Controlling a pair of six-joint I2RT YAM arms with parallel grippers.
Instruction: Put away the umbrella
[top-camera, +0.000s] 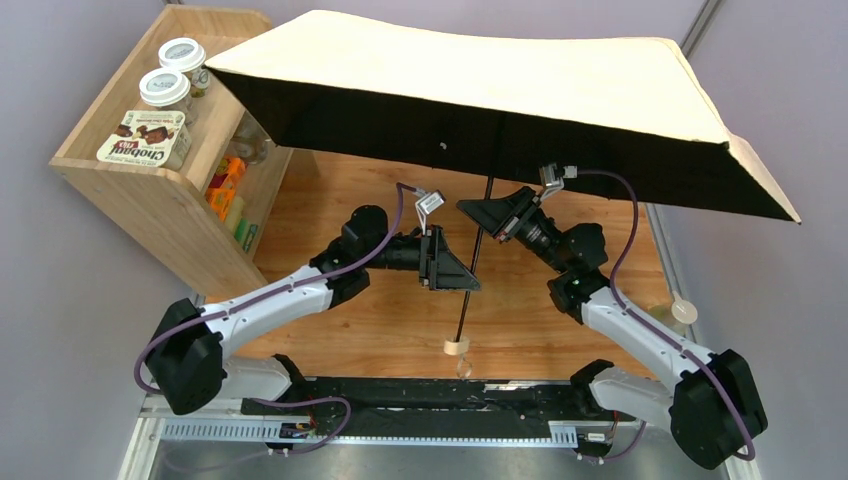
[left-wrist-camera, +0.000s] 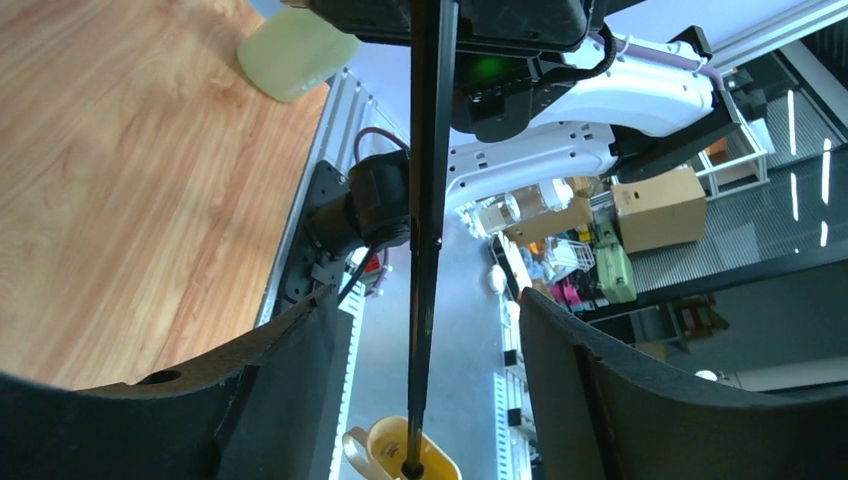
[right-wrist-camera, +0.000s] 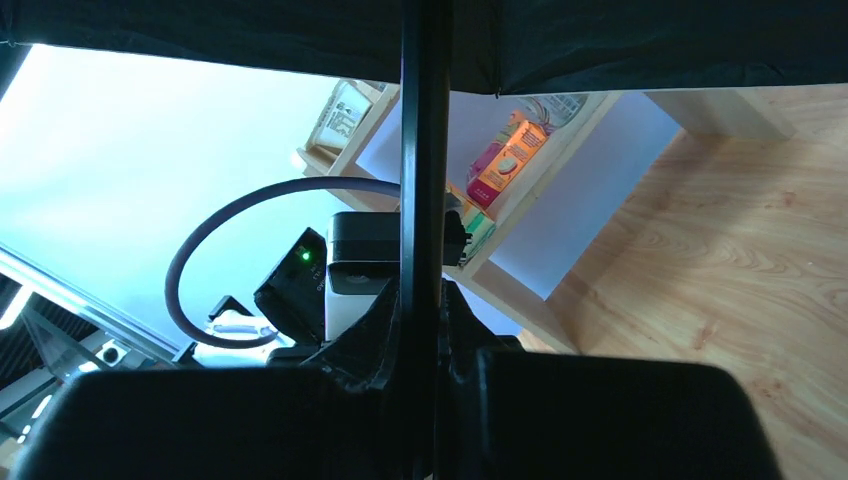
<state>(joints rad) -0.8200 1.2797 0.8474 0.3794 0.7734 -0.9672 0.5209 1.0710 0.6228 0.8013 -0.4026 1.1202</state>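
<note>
While the open umbrella (top-camera: 480, 75) spreads its pale canopy above the far half of the wooden counter (top-camera: 380, 330), its black shaft (top-camera: 466, 300) slants down to a cream handle (top-camera: 456, 348) near the counter's front edge. The right pincer (top-camera: 484, 212) is clamped on the shaft just beneath the canopy. Lower down, the left pincer (top-camera: 462, 270) stands wide, its fingers (left-wrist-camera: 280, 390) either side of the shaft without touching it. A wooden shelf unit (top-camera: 150, 190) stands at the left.
</note>
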